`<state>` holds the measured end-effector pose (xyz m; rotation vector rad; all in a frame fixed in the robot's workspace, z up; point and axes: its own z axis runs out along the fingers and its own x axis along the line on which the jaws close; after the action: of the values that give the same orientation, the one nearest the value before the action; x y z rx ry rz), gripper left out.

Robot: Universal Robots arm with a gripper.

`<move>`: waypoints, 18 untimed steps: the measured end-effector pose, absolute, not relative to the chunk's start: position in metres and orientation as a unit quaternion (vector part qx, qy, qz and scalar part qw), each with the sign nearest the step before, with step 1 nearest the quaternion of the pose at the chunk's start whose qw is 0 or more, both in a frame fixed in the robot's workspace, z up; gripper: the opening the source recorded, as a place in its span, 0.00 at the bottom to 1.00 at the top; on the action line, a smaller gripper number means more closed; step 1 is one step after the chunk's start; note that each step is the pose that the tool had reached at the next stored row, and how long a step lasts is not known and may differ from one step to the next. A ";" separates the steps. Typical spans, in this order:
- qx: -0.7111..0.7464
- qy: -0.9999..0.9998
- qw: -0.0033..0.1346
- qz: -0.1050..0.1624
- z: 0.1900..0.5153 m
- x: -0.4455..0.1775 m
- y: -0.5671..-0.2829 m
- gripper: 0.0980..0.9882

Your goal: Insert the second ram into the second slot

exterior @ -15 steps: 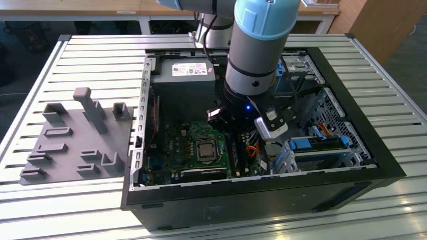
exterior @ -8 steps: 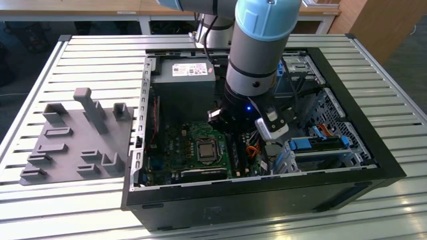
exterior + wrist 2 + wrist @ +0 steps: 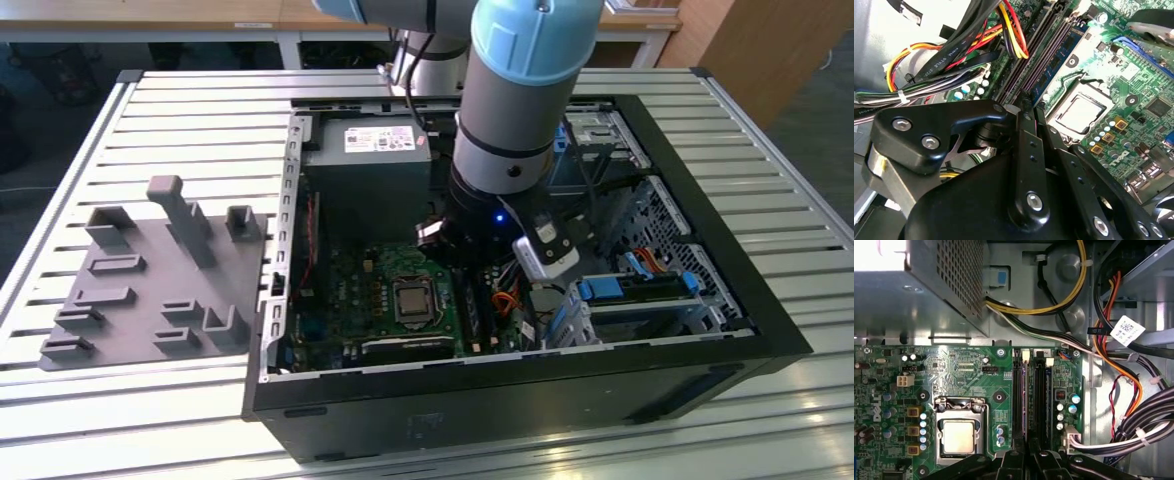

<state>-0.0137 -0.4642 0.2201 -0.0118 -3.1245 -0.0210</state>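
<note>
My gripper (image 3: 1026,106) is low inside the open computer case (image 3: 747,300), over the memory slots to the exterior view's right of the processor socket (image 3: 959,436). A thin blue stick, the second ram (image 3: 1056,62), stands on edge along the slot line. Seen edge-on in the first wrist view, the ram (image 3: 1025,405) runs straight toward the fingertips (image 3: 1015,459). The two fingers sit close together. A dark slot (image 3: 1041,400) lies alongside. The arm's wrist (image 3: 514,170) covers the far end of the slots in the exterior view.
A grey power supply (image 3: 367,150) stands behind the motherboard. Bundles of coloured cables (image 3: 954,55) run close beside the slots. Drive bays with blue clips (image 3: 621,290) fill the case's right side. A grey holder fixture (image 3: 154,280) lies on the slatted table outside the case.
</note>
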 end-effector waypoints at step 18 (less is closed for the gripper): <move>-0.004 -1.000 0.009 -0.006 0.213 -0.013 -0.465 0.05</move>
<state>-0.0131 -0.4650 0.2127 -0.0119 -3.1241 -0.0191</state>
